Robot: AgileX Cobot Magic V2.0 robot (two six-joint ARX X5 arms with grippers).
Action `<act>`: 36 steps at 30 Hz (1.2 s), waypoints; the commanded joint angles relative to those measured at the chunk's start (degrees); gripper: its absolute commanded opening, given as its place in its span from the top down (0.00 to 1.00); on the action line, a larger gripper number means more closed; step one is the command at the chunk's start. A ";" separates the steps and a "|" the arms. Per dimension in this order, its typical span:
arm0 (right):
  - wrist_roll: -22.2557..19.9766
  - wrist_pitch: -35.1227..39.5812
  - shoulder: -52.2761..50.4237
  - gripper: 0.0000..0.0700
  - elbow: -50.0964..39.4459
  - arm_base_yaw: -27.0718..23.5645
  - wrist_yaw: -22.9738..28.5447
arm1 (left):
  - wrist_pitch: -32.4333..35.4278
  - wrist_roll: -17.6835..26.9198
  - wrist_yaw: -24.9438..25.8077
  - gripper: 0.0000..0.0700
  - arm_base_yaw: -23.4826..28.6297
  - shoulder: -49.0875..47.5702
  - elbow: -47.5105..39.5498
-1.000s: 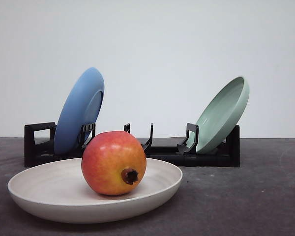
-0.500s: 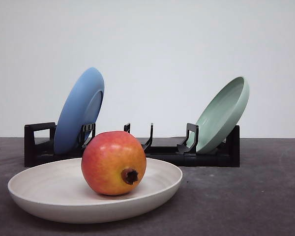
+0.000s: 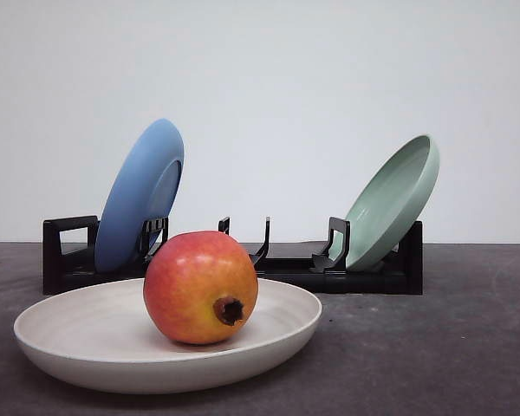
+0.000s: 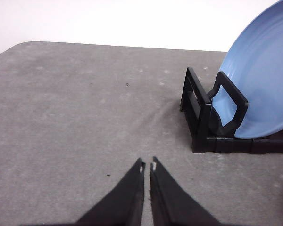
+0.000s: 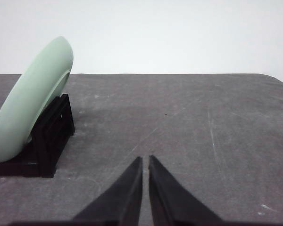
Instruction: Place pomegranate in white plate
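The pomegranate (image 3: 200, 287) has smooth, slightly shiny skin, and its dark crown stub looks dry and rough. The white plate (image 3: 78, 347) looks matt and chalky, with faint ring lines inside. The blue plate (image 3: 139, 195) and the pale green plate (image 3: 393, 201) are smooth with a soft, dull shine, like plastic or glazed clay. The rack (image 3: 69, 256) is black and looks like hard plastic, a little shiny. The desk (image 3: 451, 347) is dark grey, matt and rough, with pale scuffs. The left claw (image 4: 146, 165) and right claw (image 5: 145, 160) have smooth, matt black fingers.

Grey table (image 3: 468, 347) with white plate (image 3: 87, 347), black rack (image 3: 364, 279).
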 commanded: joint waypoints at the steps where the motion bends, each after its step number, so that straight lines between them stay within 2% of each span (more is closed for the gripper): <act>1: -0.20 0.61 0.02 0.97 -0.24 0.13 -0.02 | 0.85 0.00 -0.11 1.00 -0.02 -0.07 -0.55; 36: -0.20 0.61 0.02 0.97 -0.24 0.13 -0.02 | 0.85 0.00 -0.13 1.00 -0.02 -0.07 -0.55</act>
